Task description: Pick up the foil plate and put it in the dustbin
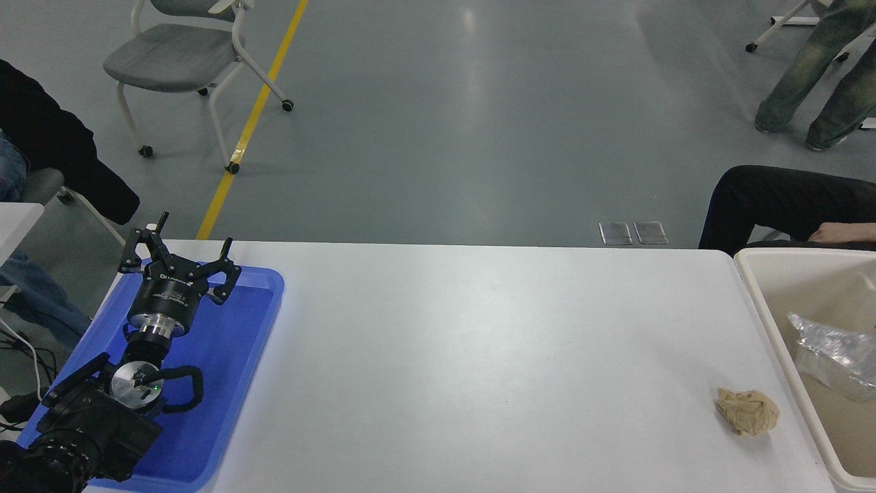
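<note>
The foil plate (833, 356), shiny, silver and wrinkled, is falling into the beige dustbin (772, 322) at the table's right end, near the right edge of the picture. No gripper touches it. My right arm and gripper are out of view. My left gripper (179, 248) is open and empty, parked over the blue tray (236, 356) at the lower left.
A small brown paper wad (748, 411) lies on the white table (479, 356) just left of the dustbin. A seated person's leg and hand (838, 233) are behind the bin. Chairs and another person's legs stand on the floor beyond.
</note>
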